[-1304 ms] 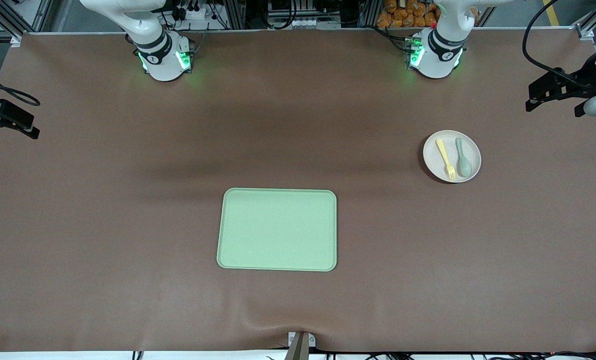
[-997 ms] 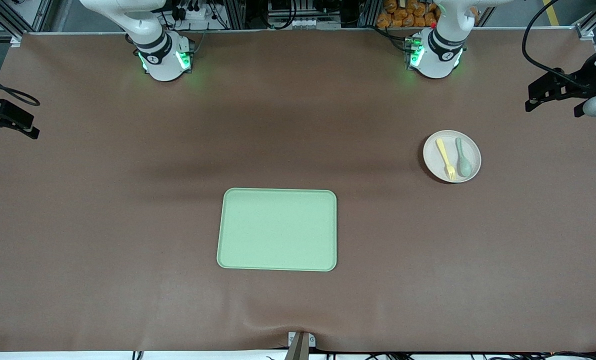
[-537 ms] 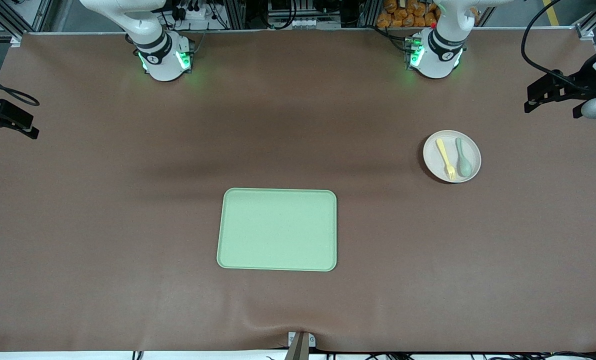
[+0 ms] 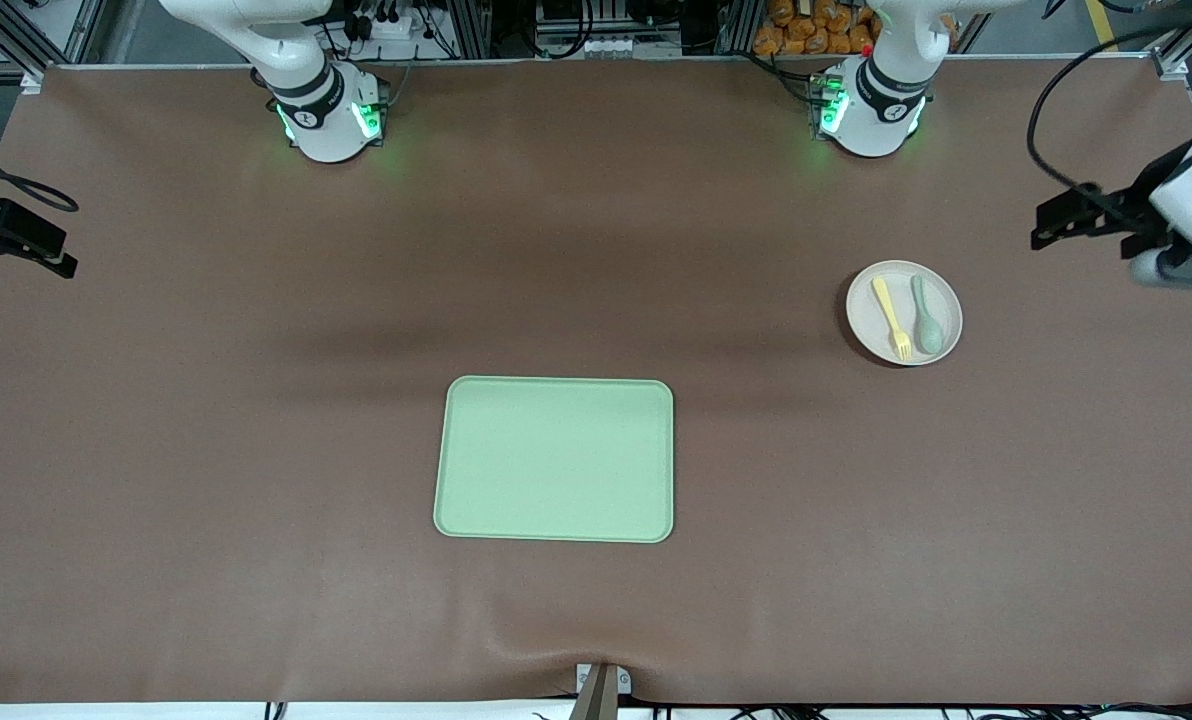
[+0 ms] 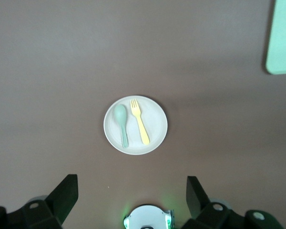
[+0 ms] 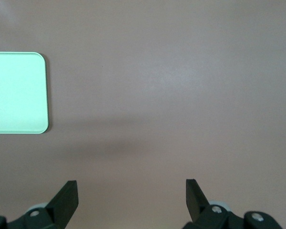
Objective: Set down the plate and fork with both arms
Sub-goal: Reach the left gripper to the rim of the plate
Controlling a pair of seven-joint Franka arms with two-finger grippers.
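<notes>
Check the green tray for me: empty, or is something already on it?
Empty. The tray shows bare green from rim to rim in the front view. The fork and spoon lie side by side on the plate, toward the left arm's end.

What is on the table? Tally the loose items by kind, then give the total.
Plate: 1
Fork: 1
Spoon: 1
Tray: 1
Total: 4
</notes>
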